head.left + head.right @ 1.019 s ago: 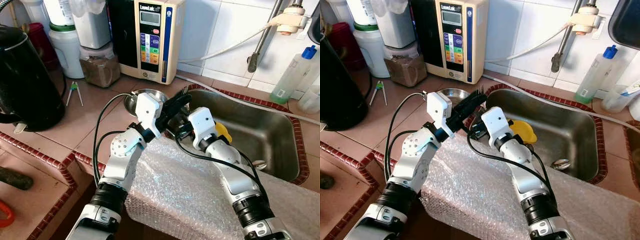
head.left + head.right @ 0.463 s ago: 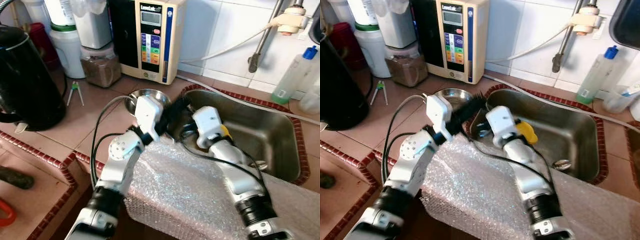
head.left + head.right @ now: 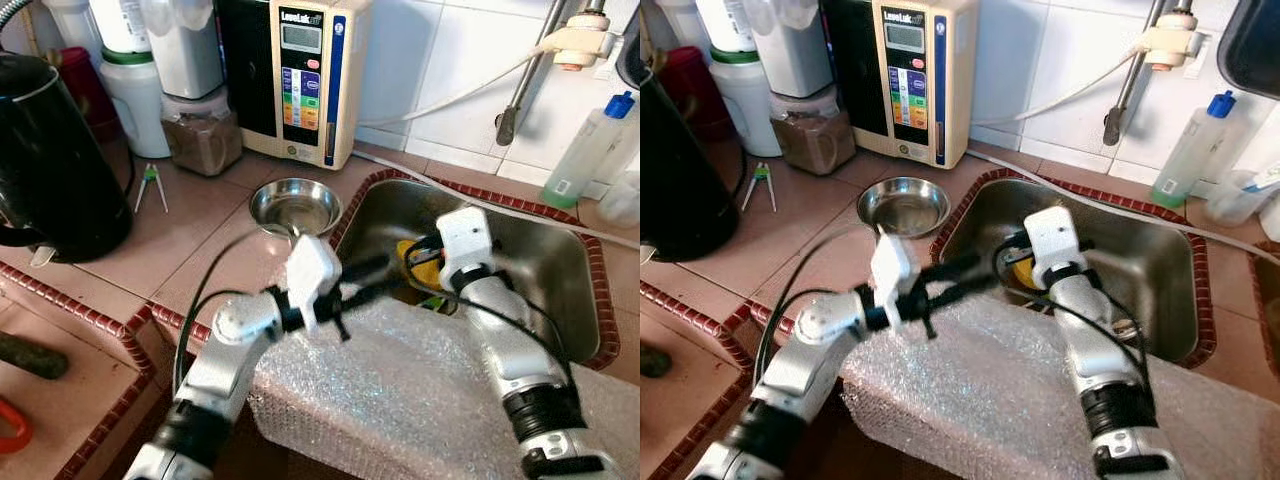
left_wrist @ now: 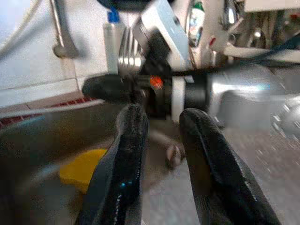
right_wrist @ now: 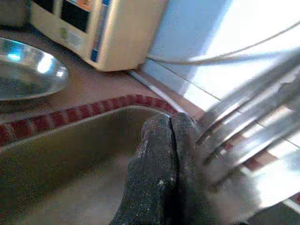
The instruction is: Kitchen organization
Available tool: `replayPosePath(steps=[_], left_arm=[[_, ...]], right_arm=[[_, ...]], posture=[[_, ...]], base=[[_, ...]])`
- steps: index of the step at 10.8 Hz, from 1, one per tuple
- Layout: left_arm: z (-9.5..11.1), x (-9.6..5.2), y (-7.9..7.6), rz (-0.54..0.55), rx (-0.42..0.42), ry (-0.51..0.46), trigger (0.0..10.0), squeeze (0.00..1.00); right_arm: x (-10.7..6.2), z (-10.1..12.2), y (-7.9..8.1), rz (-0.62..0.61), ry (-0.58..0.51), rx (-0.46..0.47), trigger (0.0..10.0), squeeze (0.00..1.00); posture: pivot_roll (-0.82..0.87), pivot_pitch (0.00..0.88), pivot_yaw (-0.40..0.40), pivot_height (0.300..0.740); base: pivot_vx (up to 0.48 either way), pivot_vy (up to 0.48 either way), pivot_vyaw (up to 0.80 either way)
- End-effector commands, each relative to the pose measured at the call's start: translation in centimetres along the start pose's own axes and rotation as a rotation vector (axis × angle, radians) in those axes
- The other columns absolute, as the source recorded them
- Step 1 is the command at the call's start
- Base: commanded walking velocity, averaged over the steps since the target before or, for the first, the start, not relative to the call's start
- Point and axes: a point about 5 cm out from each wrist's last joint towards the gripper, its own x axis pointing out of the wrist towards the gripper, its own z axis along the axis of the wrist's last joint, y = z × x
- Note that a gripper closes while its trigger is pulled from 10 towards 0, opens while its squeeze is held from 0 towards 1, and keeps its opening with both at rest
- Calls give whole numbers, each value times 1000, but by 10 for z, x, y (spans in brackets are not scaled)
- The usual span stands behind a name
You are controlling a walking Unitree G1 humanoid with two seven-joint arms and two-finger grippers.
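Steel fork (image 5: 243,136) pinched in right tool (image 5: 171,126); left tool (image 4: 159,117) parted.

A black kettle (image 3: 45,160) stands at the counter's left edge, with small green-handled tongs (image 3: 150,185) lying just beside it. Along the tiled wall stand a beige water ionizer (image 3: 305,75), a jar of brown powder (image 3: 203,135) and a white jug (image 3: 135,95). A clear bottle with a blue cap (image 3: 590,150) stands behind the sink.

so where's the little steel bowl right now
The steel bowl sits on the tiled counter, just left of the sink, in front of the beige water machine.
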Motion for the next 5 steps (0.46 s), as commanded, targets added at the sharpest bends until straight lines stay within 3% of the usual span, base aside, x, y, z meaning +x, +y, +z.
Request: replayPosePath(steps=[1,5], left_arm=[[1,1,-4,-28,11,13,10000,1000],[1,0,-4,-52,12,48,10000,1000]], right_arm=[[0,-1,-15,-58,5,5,0,0],[-16,-31,-37,-137,108,-18,0,0]], posture=[[44,0,14,740],[43,0,18,740]], base=[[0,0,0],[0,0,0]])
